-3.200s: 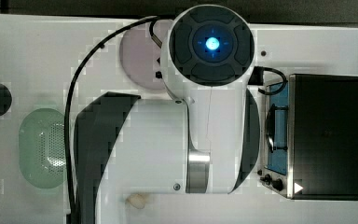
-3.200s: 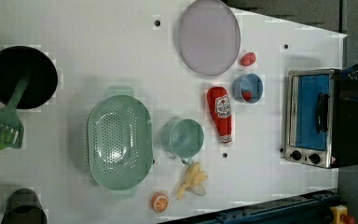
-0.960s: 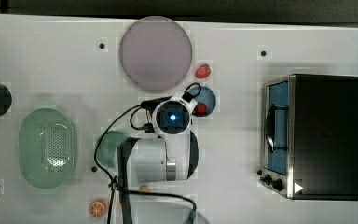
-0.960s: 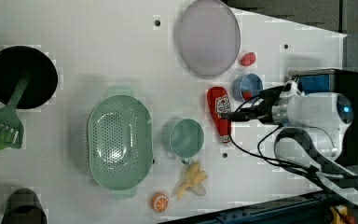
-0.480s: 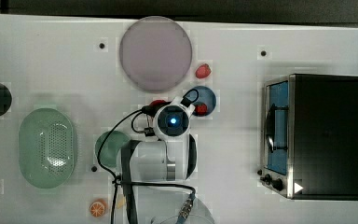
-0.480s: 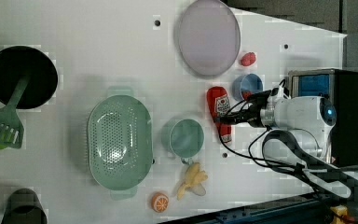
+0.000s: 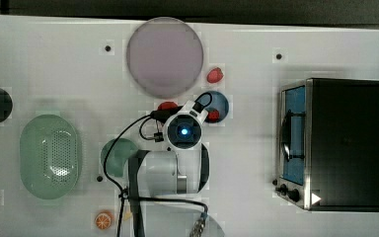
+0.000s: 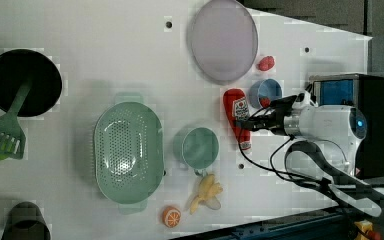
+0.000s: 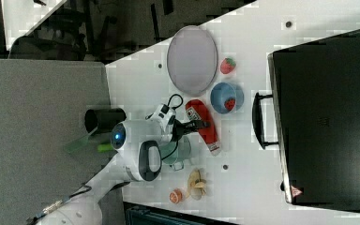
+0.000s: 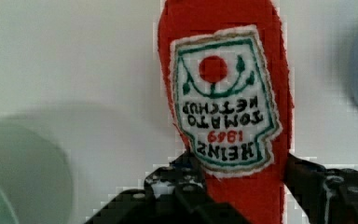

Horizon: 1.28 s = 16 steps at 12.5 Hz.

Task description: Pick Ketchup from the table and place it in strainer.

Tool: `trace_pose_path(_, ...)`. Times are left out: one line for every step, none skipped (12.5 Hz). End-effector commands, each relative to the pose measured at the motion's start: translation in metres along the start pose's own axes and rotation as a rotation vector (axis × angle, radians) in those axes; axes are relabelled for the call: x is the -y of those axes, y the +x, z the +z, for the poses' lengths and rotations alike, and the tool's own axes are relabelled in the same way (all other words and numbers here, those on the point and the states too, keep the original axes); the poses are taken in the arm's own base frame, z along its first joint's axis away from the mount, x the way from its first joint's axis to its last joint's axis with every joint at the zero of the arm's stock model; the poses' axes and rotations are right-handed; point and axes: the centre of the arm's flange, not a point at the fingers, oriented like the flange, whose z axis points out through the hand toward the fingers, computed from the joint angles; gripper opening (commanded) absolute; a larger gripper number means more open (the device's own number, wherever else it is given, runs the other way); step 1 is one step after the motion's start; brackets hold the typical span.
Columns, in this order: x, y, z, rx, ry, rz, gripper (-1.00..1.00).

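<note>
- In the wrist view the ketchup (image 10: 223,107) fills the centre of the frame, lying flat on the white worktop (image 10: 74,60), its stitched-looking white label facing up.
- The gripper (image 10: 242,196) sits at the bottom of the wrist view with one dark finger (image 10: 177,186) on each side of the red body, just below the label. The jaws stand about as wide as the bottle; I cannot tell whether they press on it yet or merely bracket it.
- Judging by the fuzzy edge and sewn label, the ketchup looks like a soft, light, fabric-covered toy: it should give under the pads and not slip much, and it is unlikely to break. It may sag at the ends when lifted.
- The best hold seems to be across the narrow width near mid-length, roughly where the fingers now stand, so that neither end droops far.
- In the left view the ketchup (image 8: 238,116) lies right of centre, between the teal cup (image 8: 197,147) and the blue bowl (image 8: 265,93), with the gripper (image 8: 247,124) over its lower half.
- In the right view the ketchup (image 9: 205,123) is at mid-frame, just below the blue bowl (image 9: 226,97).
- Farther off, the strainer (image 8: 128,151) sits in the lower left of the left view, beyond the cup and well apart from the bottle; the grey-lilac plate (image 8: 224,40) is at the top.
</note>
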Motion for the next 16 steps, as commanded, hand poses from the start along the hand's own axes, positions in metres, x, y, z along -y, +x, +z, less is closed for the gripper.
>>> trace_pose_path(-0.005, 0.017, -0.084, -0.089, -0.039, -0.026, 0.09)
trace_pose_path(-0.002, 0.015, -0.106, -0.076, -0.045, -0.031, 0.09)
trace_pose_path(0.003, 0.013, -0.127, -0.058, -0.048, -0.036, 0.09)
trace_pose_path(0.008, 0.011, -0.148, -0.043, -0.052, -0.043, 0.09)
trace_pose_path(0.015, 0.010, -0.169, -0.036, -0.057, -0.050, 0.09)
trace_pose_path(0.022, 0.008, -0.187, -0.026, -0.062, -0.060, 0.09)
trace_pose_path(0.029, 0.006, -0.203, -0.018, -0.066, -0.069, 0.09)
trace_pose_path(0.039, 0.005, -0.215, -0.016, -0.069, -0.067, 0.09)
trace_pose_path(0.052, 0.005, -0.223, -0.014, -0.071, -0.053, 0.09)
trace_pose_path(0.067, 0.005, -0.227, -0.016, -0.071, -0.028, 0.09)
trace_pose_path(0.087, 0.006, -0.227, -0.021, -0.072, -0.008, 0.09)
trace_pose_path(0.109, 0.007, -0.225, -0.022, -0.070, 0.012, 0.09)
trace_pose_path(0.132, 0.005, -0.221, -0.020, -0.065, 0.051, 0.09)
trace_pose_path(0.154, 0.003, -0.216, -0.015, -0.063, 0.097, 0.09)
trace_pose_path(0.176, 0.001, -0.211, -0.012, -0.059, 0.132, 0.09)
trace_pose_path(0.197, -0.001, -0.206, -0.016, -0.054, 0.156, 0.09)
